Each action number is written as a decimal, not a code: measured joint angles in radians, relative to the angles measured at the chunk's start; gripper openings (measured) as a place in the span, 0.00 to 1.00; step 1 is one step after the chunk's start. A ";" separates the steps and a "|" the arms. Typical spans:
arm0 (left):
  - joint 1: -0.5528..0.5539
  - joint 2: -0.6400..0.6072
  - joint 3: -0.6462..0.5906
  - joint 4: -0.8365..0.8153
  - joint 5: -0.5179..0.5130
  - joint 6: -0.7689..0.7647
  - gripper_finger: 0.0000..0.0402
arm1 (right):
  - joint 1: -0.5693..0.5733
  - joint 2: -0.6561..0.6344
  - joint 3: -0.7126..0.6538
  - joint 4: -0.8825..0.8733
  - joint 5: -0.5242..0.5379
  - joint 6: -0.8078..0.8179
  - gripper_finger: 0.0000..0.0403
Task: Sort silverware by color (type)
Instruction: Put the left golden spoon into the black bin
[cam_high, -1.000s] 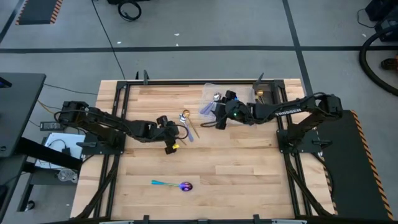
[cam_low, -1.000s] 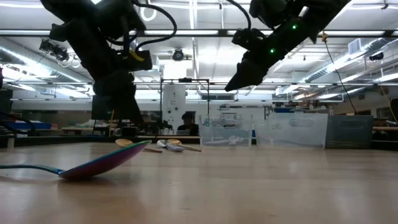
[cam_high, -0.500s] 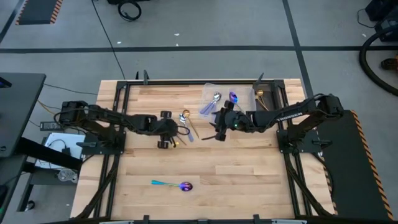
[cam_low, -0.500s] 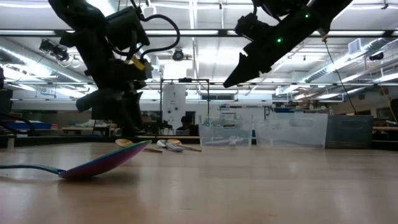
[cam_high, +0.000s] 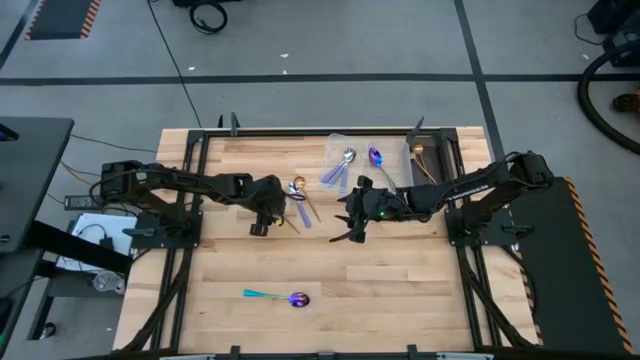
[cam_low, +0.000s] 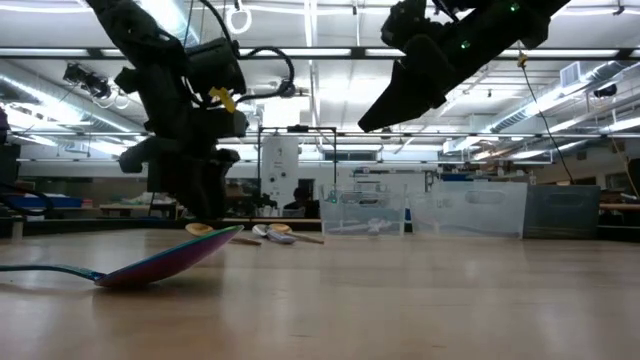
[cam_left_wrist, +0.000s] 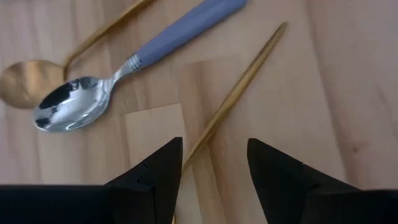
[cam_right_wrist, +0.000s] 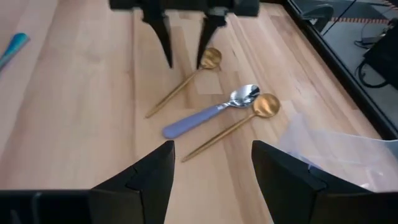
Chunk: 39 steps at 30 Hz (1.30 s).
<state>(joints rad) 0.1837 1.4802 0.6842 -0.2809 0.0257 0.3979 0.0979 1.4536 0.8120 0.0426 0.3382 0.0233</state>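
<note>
My left gripper (cam_left_wrist: 214, 142) is open and points down over a loose group of spoons left of the table's middle. Its fingers (cam_right_wrist: 168, 43) stand on either side of a gold spoon (cam_right_wrist: 210, 59), near the bowl, with the handle (cam_left_wrist: 239, 93) running out between them. A silver spoon with a lavender handle (cam_left_wrist: 74, 111) and another gold spoon (cam_right_wrist: 267, 106) lie flat beside it. My right gripper (cam_high: 345, 232) hovers open, raised over the table's middle. An iridescent purple-blue spoon with a teal handle (cam_high: 288, 298) lies near the near edge.
A clear plastic tray (cam_high: 392, 165) sits at the far edge, right of centre. It holds silver spoons and a purple-blue one (cam_high: 375, 157). Bare wood lies between the loose spoons and the near edge.
My right gripper has drawn back from over the tray toward the near edge, uncovering the purple-blue spoon lying in the tray. My left arm has come down a little, and its wrist has turned over the loose spoons. No spoon on the table has moved.
</note>
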 joint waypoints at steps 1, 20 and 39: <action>0.001 0.009 0.000 0.000 0.000 0.003 0.47 | 0.006 0.000 0.000 0.000 0.000 0.006 0.55; 0.023 0.127 0.084 -0.111 0.007 0.120 0.47 | 0.052 0.067 -0.001 0.039 0.002 0.062 0.54; 0.018 0.122 0.081 -0.192 0.015 0.312 0.03 | 0.053 0.067 0.000 0.032 0.008 0.045 0.54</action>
<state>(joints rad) 0.2020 1.6020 0.7647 -0.4730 0.0406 0.7102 0.1505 1.5204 0.8116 0.0745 0.3458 0.0681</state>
